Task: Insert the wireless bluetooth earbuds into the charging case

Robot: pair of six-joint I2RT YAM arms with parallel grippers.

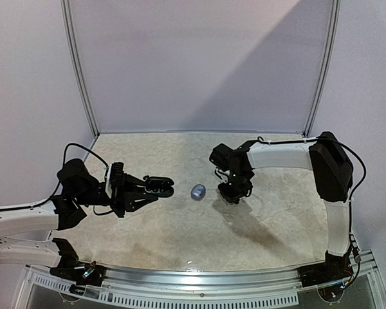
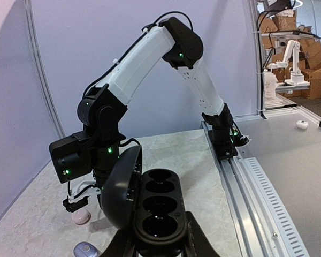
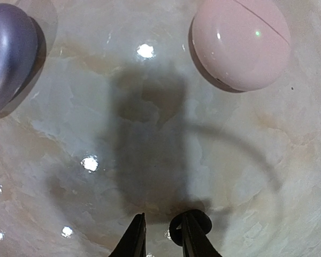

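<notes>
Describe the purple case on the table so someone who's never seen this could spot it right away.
On the marbled table, look between the two arms' fingertips. The purple case lies there alone, closed. The black case is open in the left gripper; the pink case sits by the right gripper.

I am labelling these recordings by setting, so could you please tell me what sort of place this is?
Probably a robotics lab or workshop: the marbled table sits in a panelled booth, and beyond it the left wrist view shows another robot arm and stacked cardboard boxes.
</notes>
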